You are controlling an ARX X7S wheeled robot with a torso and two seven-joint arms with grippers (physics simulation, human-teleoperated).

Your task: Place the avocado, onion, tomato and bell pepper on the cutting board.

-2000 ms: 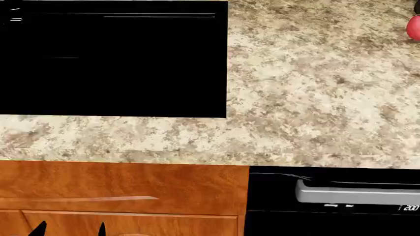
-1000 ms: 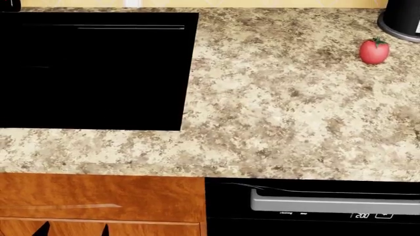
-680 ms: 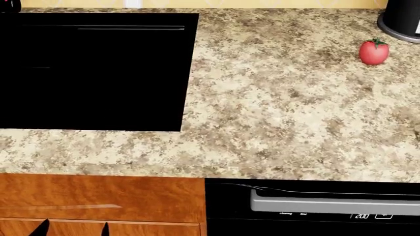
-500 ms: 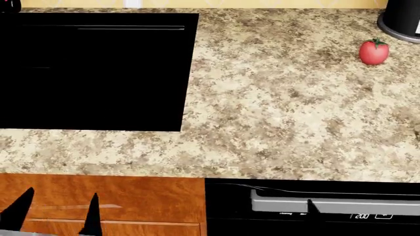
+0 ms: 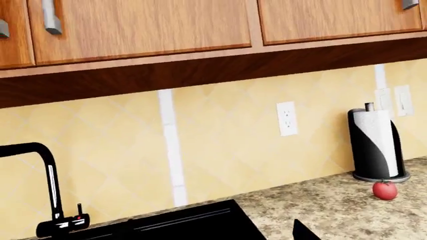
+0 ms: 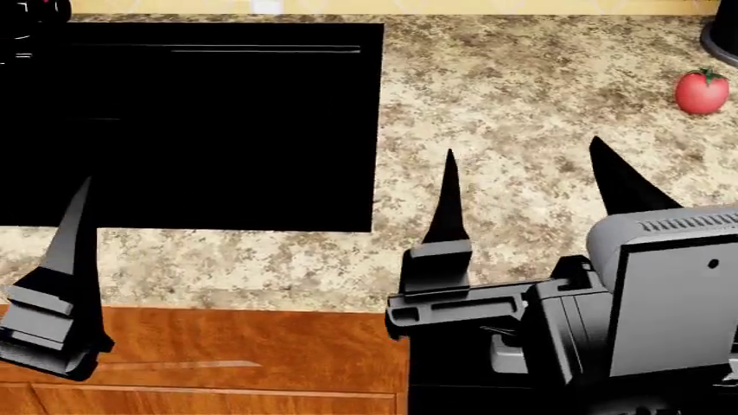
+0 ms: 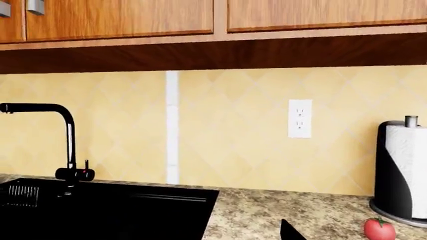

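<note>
Tomato: one, red with green calyx, lying alone on the speckled table at the far right, well apart from both arms; seen also from the left wrist and from the right wrist. Other vegetables and the board: not in view.

Nearest items:
- Wooden drawer front, below the table's near edge, left of centre.
- Left pincer: only one dark pointed finger shows, at the near left over the table edge and the sink's near rim. Opening cannot be told.
- Right pincer: two dark pointed fingers, one near centre and one to its right, standing well apart, wide and holding nothing. Grey boxy arm housing behind them at the near right.

Middle:
- Black sink, set into the table, filling the left half.

Far:
- Black tap at the sink's far left.
- Paper towel roll on a black stand, just behind the tomato, against the wall.
- Yellow tiled wall with a white socket.
- Wooden wall cupboards above.
</note>
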